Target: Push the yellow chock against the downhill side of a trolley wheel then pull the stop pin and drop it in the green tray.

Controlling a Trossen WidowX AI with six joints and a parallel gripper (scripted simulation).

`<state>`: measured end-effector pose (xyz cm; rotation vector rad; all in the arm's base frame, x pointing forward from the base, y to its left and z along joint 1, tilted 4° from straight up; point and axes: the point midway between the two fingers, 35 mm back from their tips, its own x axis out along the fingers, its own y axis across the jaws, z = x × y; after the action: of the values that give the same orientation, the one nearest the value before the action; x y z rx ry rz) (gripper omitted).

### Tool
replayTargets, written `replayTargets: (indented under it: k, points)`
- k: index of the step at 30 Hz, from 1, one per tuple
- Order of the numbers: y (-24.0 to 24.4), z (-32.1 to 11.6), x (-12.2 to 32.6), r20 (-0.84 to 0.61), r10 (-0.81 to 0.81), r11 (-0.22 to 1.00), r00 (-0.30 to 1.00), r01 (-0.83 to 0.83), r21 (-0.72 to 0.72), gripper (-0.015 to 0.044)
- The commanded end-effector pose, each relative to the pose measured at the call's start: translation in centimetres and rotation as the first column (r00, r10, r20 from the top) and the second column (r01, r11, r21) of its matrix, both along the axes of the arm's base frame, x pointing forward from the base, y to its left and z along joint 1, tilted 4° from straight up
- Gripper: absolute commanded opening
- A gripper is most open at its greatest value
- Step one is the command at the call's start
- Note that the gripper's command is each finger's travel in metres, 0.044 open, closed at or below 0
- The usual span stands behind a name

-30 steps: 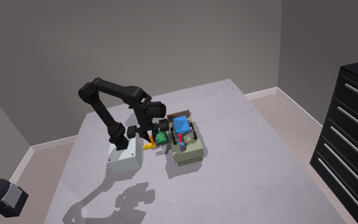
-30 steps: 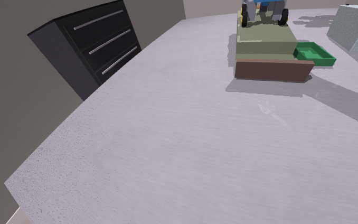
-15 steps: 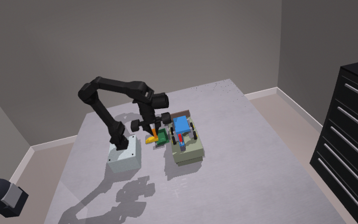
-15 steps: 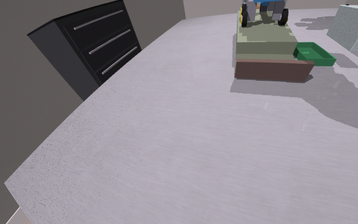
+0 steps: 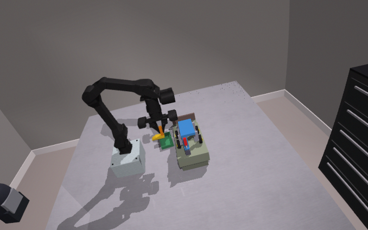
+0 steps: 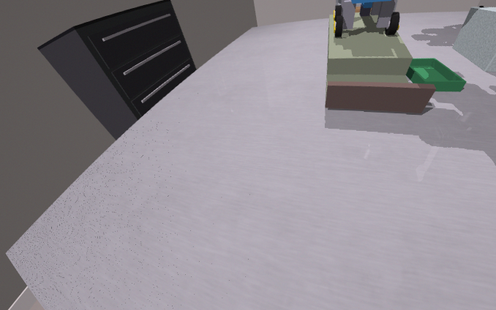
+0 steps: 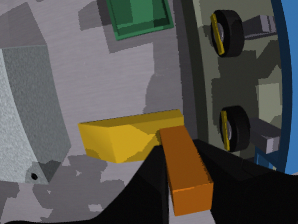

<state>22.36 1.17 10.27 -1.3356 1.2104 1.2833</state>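
My gripper (image 5: 161, 130) is shut on the orange handle of the yellow chock (image 5: 158, 137) (image 7: 120, 142). It holds the chock in the air, beside the ramp, near the green tray (image 5: 166, 141) (image 6: 461, 85) (image 7: 145, 35). The blue-topped trolley (image 5: 186, 127) stands on the ramp (image 5: 194, 160) (image 6: 369, 67), and two of its black wheels show in the wrist view. The red-headed stop pin (image 5: 185, 141) stands at the trolley's uphill end. The pin shows clearly in the top view. The chock is out of view in the exterior view.
A brown end board (image 5: 191, 116) (image 6: 377, 98) stands at the ramp's low end. The arm's pale base block (image 5: 130, 165) (image 7: 37, 100) is left of the tray in the top view. A black drawer cabinet (image 5: 350, 114) (image 6: 95, 66) stands beyond the table.
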Motion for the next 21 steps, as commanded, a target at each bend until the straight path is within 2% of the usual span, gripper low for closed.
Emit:
replayTargets:
  k: [1,21]
  points:
    - [1.7,-0.2,0.2,0.002,-0.002,1.0,1.0,0.002,0.005,0.0]
    - [8.6,-1.5,0.6,0.002,-0.002,1.0,1.0,0.002,0.011,0.0]
